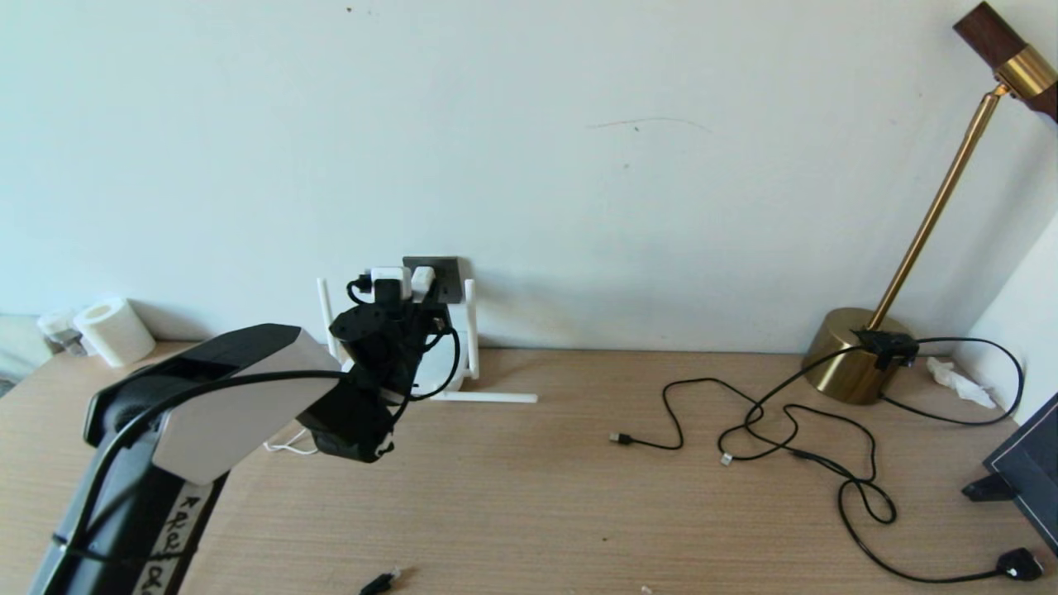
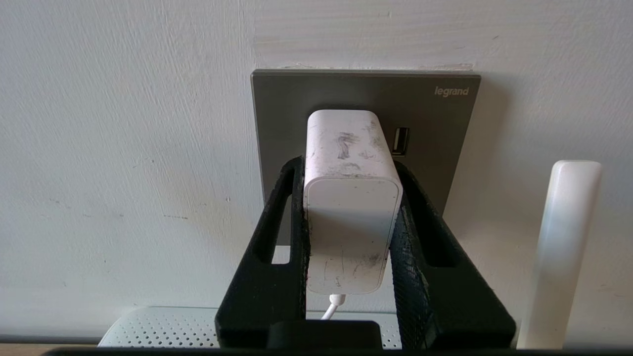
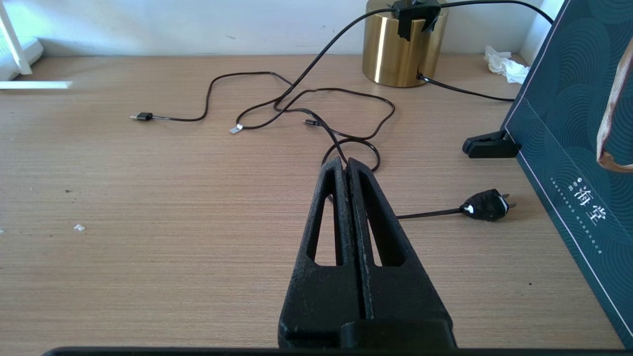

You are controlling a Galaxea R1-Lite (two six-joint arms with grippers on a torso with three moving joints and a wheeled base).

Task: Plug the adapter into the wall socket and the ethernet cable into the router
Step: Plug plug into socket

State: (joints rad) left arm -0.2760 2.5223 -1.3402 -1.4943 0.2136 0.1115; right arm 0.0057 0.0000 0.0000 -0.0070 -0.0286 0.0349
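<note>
Jaws of the left gripper [image 2: 348, 170] pinch the adapter [image 2: 352, 198] by its two flanks; its front end meets the wall socket [image 2: 425, 109]. Adapter: white rounded block, scuffed grey on top, thin white cord [image 2: 332, 307] leaving the rear face. Socket: dark grey brushed square plate, flush on the wall, with a small USB slot [image 2: 400, 141] just beside the adapter. Fingers [image 2: 277, 232] are black, coarse-grained, with triangular cut-outs.

Router [image 2: 163, 326] lies directly below the socket: flat white perforated shell, one slim stick antenna [image 2: 561, 252] upright near the plate, another antenna [image 1: 488, 397] lying flat on the desk.

Right gripper [image 3: 347, 165] is parked above the desk, jaws pressed together, empty.

Desk [image 1: 537, 512]: pale wood-grain laminate, a few crumbs. Wall [image 1: 579, 165]: off-white plaster, faint scuffs. Thin black cables [image 3: 306, 106] lie tangled right of centre, running to a brass lamp base [image 3: 400, 49]; a black plug [image 3: 485, 205] rests near a dark teal patterned box [image 3: 573, 123]. Toilet roll [image 1: 114, 330] sits at far left against the wall.
</note>
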